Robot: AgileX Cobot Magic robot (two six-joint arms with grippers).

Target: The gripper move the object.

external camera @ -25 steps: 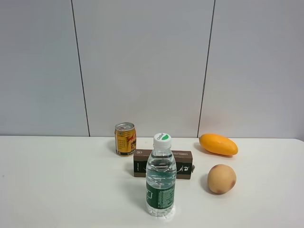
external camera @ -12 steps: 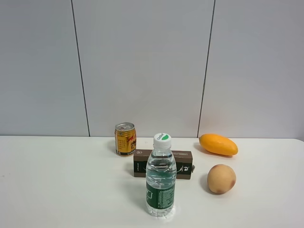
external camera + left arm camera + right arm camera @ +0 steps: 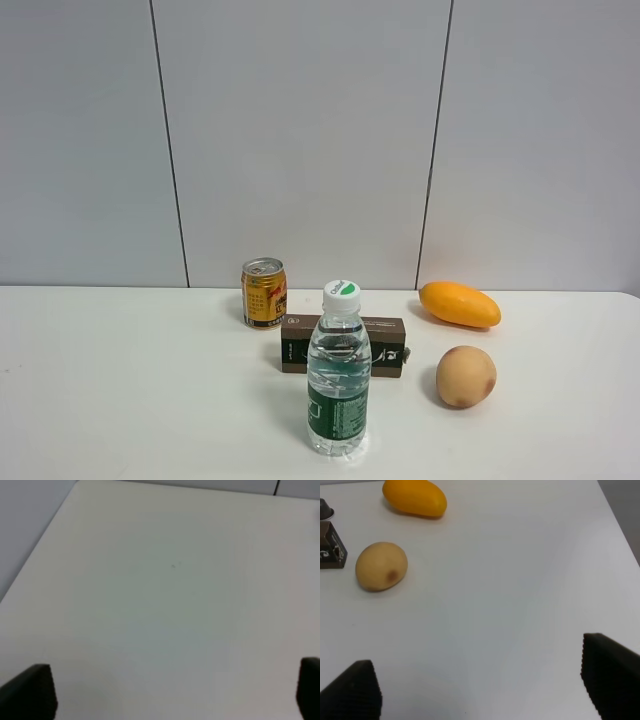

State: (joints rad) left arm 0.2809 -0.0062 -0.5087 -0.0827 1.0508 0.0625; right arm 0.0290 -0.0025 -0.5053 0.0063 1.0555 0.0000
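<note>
I see the grey panelled wall [image 3: 300, 140] and white table [image 3: 120, 380]. My right gripper [image 3: 480, 690] and left gripper [image 3: 175, 692] both hang spread wide, holding nothing, above bare tabletop. The object [image 3: 466, 376] sits on the table near the mango [image 3: 459, 304], beside the dark box [image 3: 385, 345].

bottle [image 3: 338, 375] before box [image 3: 385, 345]; can [image 3: 264, 293] behind-left, fruit [image 3: 465, 376] right.

Left tool [image 3: 172, 692] fingers spread wide, right tool [image 3: 480, 677] fingers spread wide, both holding nothing
</note>
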